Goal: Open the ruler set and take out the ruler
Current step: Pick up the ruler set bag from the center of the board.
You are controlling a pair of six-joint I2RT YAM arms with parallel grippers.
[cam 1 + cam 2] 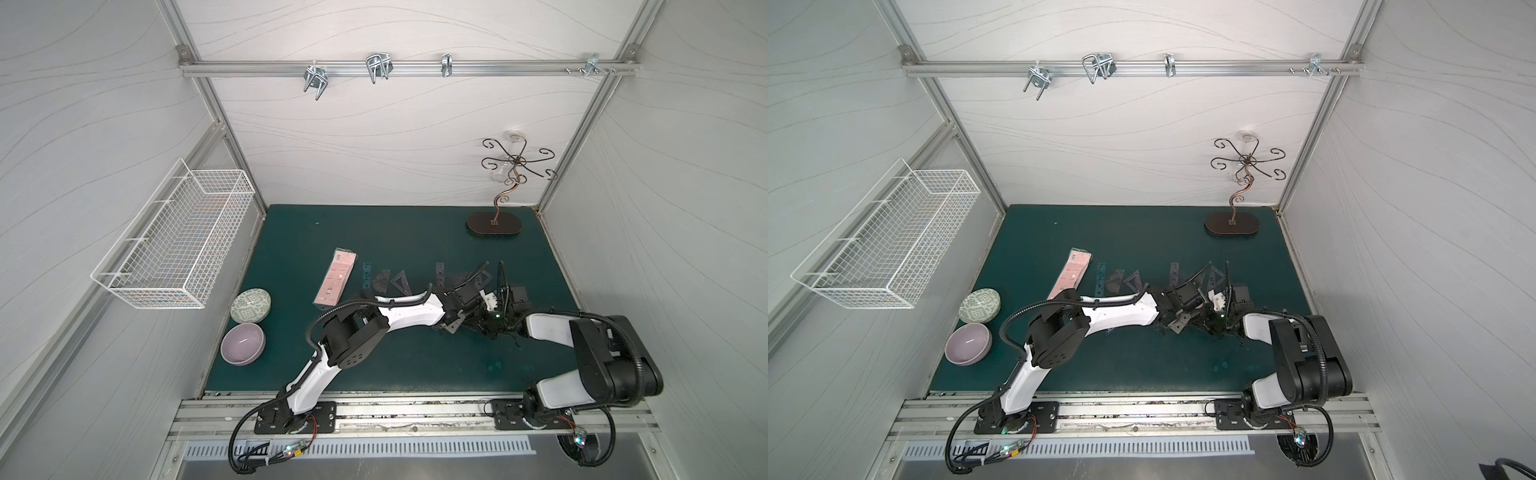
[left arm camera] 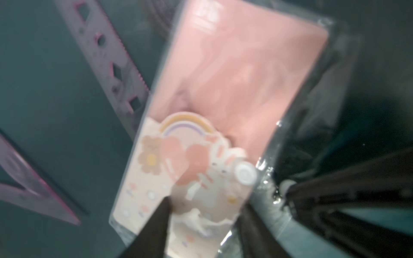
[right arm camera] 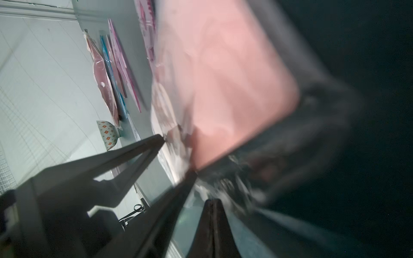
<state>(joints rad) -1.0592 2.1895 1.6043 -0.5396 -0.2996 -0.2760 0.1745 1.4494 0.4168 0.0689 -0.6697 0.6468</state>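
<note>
The ruler set pouch (image 2: 234,78), judged light, floppy and slippery, is pinched at its film edge by the right gripper's (image 3: 194,176) closed fingers; the left gripper's (image 2: 205,205) hold cannot be told.

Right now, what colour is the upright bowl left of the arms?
The bowl is pale lilac, clearest in a top view.

A lab test cell: aluminium frame (image 1: 407,66), white panel walls (image 1: 374,137), robot arms (image 1: 316,374) bolted to a rail (image 1: 415,411).
</note>
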